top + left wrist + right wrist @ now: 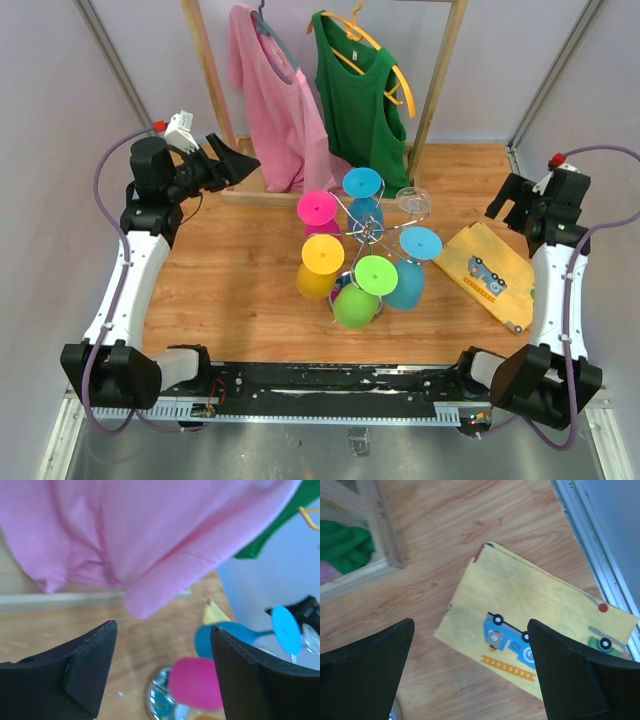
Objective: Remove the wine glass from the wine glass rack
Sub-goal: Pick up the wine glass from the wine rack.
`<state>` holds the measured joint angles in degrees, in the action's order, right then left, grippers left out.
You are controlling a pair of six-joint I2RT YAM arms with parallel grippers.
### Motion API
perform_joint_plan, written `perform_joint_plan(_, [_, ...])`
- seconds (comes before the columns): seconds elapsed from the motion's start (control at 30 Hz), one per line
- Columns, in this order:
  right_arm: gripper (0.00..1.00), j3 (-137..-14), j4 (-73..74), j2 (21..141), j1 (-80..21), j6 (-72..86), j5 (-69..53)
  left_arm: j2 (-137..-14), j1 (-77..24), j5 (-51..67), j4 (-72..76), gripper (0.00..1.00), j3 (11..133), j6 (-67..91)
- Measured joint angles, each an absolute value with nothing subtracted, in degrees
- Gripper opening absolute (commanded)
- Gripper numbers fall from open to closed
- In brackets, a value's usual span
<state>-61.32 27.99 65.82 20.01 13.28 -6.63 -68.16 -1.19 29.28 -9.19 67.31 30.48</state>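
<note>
Overhead, the chrome wine glass rack (366,236) stands mid-table (230,280), its curled arms holding six glasses.
Five coloured glasses (376,275) and one clear wine glass (413,200), on the rack's far side, hang base-up. The left gripper (233,160) is stretched toward the far-left corner and the right gripper (508,205) is raised by the right edge. Left wrist view: jaws apart and empty under a pink shirt (150,530). Right wrist view: jaws wide and empty above one yellow picture board (520,610).
</note>
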Motion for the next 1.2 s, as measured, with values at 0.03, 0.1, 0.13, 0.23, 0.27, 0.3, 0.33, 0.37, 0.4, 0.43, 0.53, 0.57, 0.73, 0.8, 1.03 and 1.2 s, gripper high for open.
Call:
perform_joint_plan(0.03, [0.97,-63.11,29.08,65.82,20.01,13.78,-8.36,-68.31,-1.19,31.27,-10.2,0.72,67.75,31.86])
perform_joint_plan(0.1, [0.97,-67.16,31.4,65.87,20.03,15.29,-12.01,-68.45,-1.19,35.22,-11.97,0.64,68.01,34.26])
perform_joint_plan(0.13, [0.97,-67.99,31.66,65.87,20.01,15.55,-12.86,-68.53,-1.19,37.56,-12.91,0.62,68.03,35.55])
perform_joint_plan(0.23, [0.97,-72.36,33.06,65.87,20.03,18.13,-18.24,-69.12,-1.19,44.62,-14.04,0.57,68.01,39.51])
perform_joint_plan(0.27, [0.97,-72.97,33.21,65.87,20.03,18.68,-19.53,-69.34,-1.19,46.52,-14.02,0.57,68.01,40.47])
perform_joint_plan(0.3, [0.98,-73.54,33.43,65.87,20.03,19.42,-20.93,-69.67,-1.19,48.88,-14.02,0.57,68.01,41.67])
perform_joint_plan(0.33, [0.98,-73.69,33.47,65.87,20.03,19.86,-21.87,-69.95,-1.19,51.0,-14.04,0.57,68.01,42.72])
perform_joint_plan(0.37, [0.99,-73.69,33.82,65.8,20.03,20.27,-23.0,-70.28,-1.21,52.93,-14.04,0.57,67.99,43.62])
perform_joint_plan(0.4, [0.99,-73.69,34.26,65.8,20.03,20.6,-23.49,-70.46,-1.26,54.26,-14.04,0.57,67.99,44.16])
perform_joint_plan(0.43, [1.0,-73.65,34.7,65.8,20.03,20.82,-24.05,-70.7,-1.45,56.1,-14.04,0.57,67.99,45.12])
perform_joint_plan(0.53, [0.99,-73.19,35.14,65.52,20.03,21.08,-25.19,-70.78,-3.46,58.26,-14.11,0.59,68.01,46.37])
perform_joint_plan(0.57, [0.99,-72.99,35.27,65.36,20.03,21.12,-25.43,-70.78,-4.69,58.89,-14.2,0.59,68.01,46.65])
perform_joint_plan(0.73, [0.99,-72.62,35.94,64.47,20.03,21.1,-25.61,-70.78,-8.97,60.69,-15.57,0.6,68.1,46.98])
perform_joint_plan(0.8, [0.98,-72.62,35.94,64.29,20.03,21.1,-25.61,-70.78,-9.61,61.06,-16.27,0.6,68.14,46.98])
perform_joint_plan(1.03, [0.99,-72.62,35.99,64.27,20.03,21.04,-25.56,-71.59,-11.97,61.89,-16.82,0.6,69.14,47.27])
perform_joint_plan(1.2, [0.99,-72.31,36.07,63.92,20.03,20.99,-25.5,-73.08,-13.39,62.26,-16.56,0.56,69.8,48.14])
